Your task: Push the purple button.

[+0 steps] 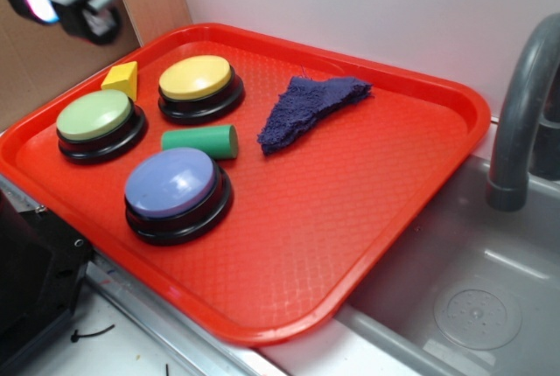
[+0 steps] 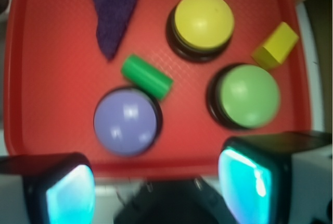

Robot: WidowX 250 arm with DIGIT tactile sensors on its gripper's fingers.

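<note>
Lay across most of the scene: a large red plastic tray [image 1: 367,219] with a textured floor and raised rim, beside a grey sink basin [image 1: 472,306]. Sat near the tray's front edge: the purple button [image 1: 178,195] — a big round push button with a lavender-blue domed top on a glossy black base, one of three about the same size, touching or all but touching the green plastic cylinder [image 1: 200,141] lying behind it. Looked rigid and smooth, the dome probably slippery; called for no grip at all, just a straight downward press on the crown, where a tip would be least likely to slide off. Seemed squat and stable enough not to tip.

Stood farther back: a green-topped round button [image 1: 99,125] and a yellow-topped round button [image 1: 199,87], then a crumpled dark purple fuzzy cloth [image 1: 308,109] and a small yellow block [image 1: 122,79].

Hung high above the tray's far left corner, well apart from the target: the end effector [image 2: 156,193] — spread wide, holding nothing.
</note>
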